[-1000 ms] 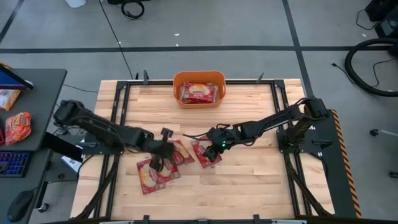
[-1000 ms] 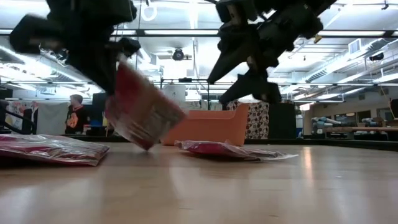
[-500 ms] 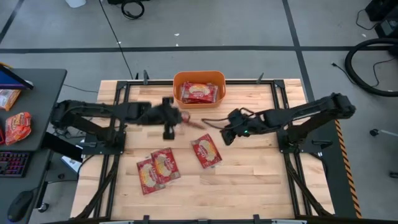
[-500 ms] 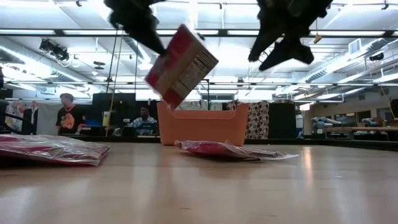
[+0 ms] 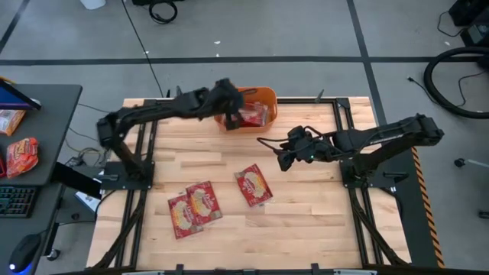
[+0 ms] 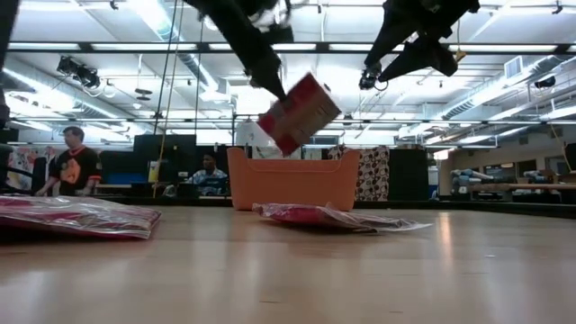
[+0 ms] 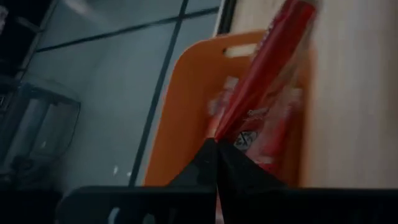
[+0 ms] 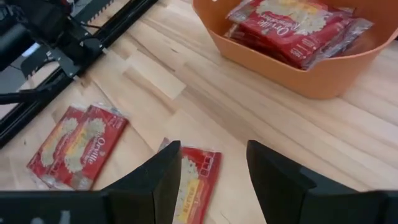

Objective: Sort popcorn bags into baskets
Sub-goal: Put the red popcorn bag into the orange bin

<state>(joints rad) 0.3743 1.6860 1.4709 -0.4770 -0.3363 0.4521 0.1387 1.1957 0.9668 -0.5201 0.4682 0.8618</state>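
Fingers of the left gripper pinch a popcorn bag above the orange basket; right gripper spread.

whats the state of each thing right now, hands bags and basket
left hand: shut on a popcorn bag, raised at the basket's left rim
held popcorn bag: hanging tilted in the air, not yet released
right hand: open, empty, raised above mid-table
orange basket: upright at the table's far edge, holding popcorn bags
overlapping pair of bags: lying flat on the table
single bag: lying flat, apart from the pair
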